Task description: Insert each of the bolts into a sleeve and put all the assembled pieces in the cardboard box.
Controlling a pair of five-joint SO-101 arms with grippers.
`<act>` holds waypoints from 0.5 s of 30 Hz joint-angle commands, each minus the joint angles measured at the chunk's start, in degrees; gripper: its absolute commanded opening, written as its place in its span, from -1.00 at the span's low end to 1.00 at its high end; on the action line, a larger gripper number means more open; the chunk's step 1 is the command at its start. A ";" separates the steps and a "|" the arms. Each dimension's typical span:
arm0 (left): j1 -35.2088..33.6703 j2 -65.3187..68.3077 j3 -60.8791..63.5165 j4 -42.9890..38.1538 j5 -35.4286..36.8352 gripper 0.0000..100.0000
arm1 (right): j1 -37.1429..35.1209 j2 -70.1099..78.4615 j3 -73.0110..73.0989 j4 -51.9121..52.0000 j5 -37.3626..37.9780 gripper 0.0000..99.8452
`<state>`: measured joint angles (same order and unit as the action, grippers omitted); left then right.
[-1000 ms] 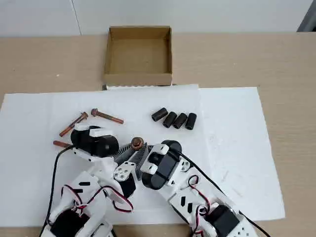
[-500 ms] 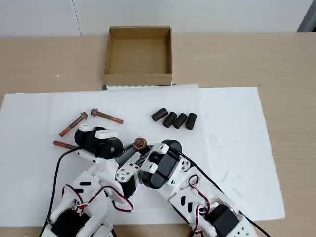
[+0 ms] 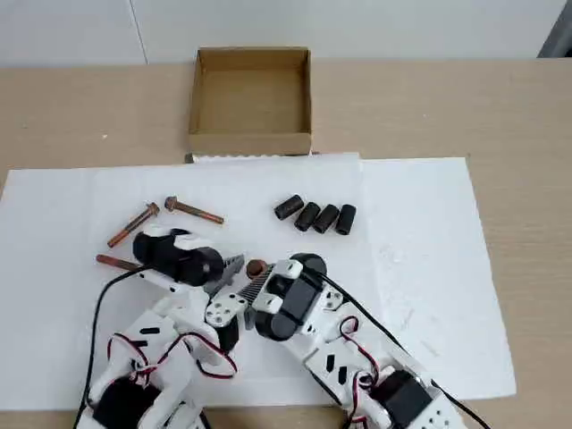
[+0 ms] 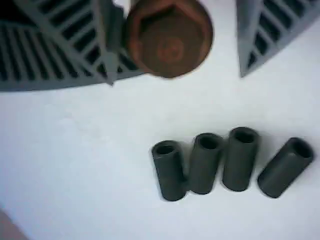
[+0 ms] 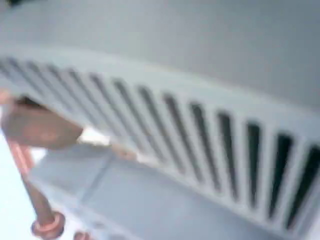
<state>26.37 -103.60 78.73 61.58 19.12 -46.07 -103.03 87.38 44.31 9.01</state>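
A copper bolt (image 3: 256, 266) stands head-up between the two arms near the table's front. My right gripper (image 3: 253, 280) is shut on it from the near side. In the right wrist view its ribbed finger (image 5: 190, 130) runs up to the bolt head (image 5: 35, 125). My left gripper (image 3: 235, 264) is open just left of the bolt. In the left wrist view the bolt head (image 4: 169, 37) sits between that gripper's spread fingers (image 4: 270, 30). Several black sleeves (image 3: 316, 215) lie in a row beyond, also in the left wrist view (image 4: 230, 162). The cardboard box (image 3: 250, 143) stands empty at the back.
Three loose bolts lie on the white paper (image 3: 420, 268) at left: two (image 3: 134, 223) (image 3: 194, 210) by each other, and one (image 3: 112, 261) partly under the left arm. One bolt shank (image 5: 37, 200) is in the right wrist view. The paper's far right part is bare.
The held bolt head has shifted slightly right and toward the front. The left gripper's fingers, which overlapped the bolt and the right fingers before, now stand apart from it.
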 commanded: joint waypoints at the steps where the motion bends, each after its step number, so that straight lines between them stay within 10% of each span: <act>1: -2.11 -0.09 -0.31 0.00 -0.97 -0.70 | 0.13 -0.84 -2.99 -1.10 0.44 -1.00; 15: -2.29 -0.09 -9.71 0.00 -0.62 -0.85 | 0.22 -0.84 -2.90 -1.10 0.44 -1.00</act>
<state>24.26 -103.52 71.78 61.58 18.86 -46.07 -103.03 87.30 44.31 9.01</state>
